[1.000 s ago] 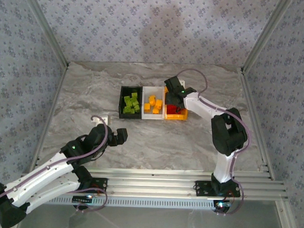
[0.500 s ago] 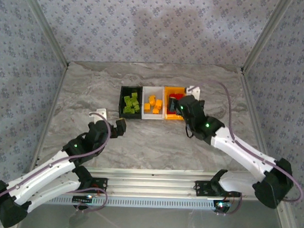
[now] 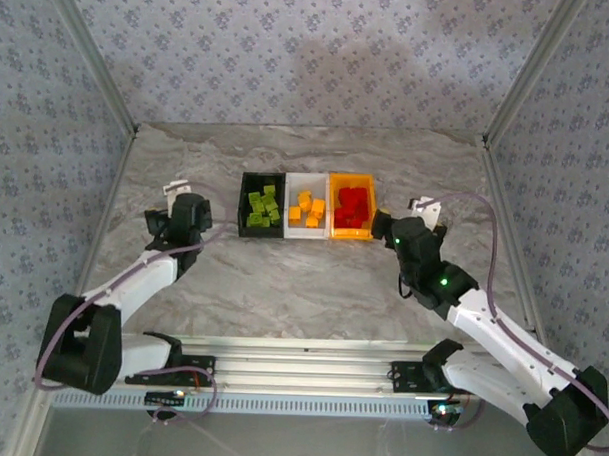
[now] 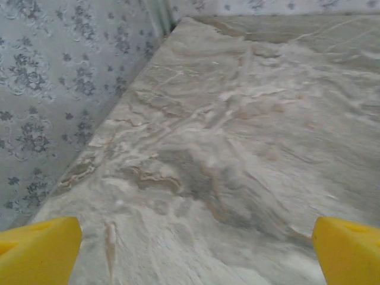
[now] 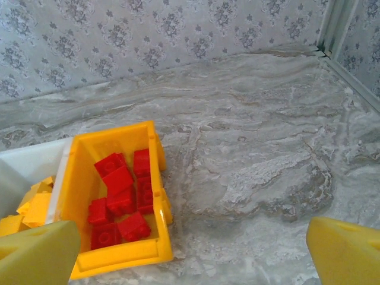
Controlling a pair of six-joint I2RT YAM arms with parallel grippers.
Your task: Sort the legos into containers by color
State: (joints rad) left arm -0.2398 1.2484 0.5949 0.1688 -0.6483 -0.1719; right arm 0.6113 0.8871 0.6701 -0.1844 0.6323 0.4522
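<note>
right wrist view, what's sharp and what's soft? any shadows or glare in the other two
Right wrist: red legos crisp, near end effector fingers soft. Left wrist: marble table slightly soft, no glare. Top external: even light, faint shadow on the back wall.

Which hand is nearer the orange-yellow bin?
Right. The right hand sits just right of the orange-yellow bin, not touching; the left hand is far left, past the black bin.

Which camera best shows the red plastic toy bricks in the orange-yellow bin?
The right wrist view: the red plastic toy bricks lie close up in the orange-yellow plastic bin, individual bricks distinct. The top external view shows them as a small red cluster. The left wrist camera faces marble tabletop.
</note>
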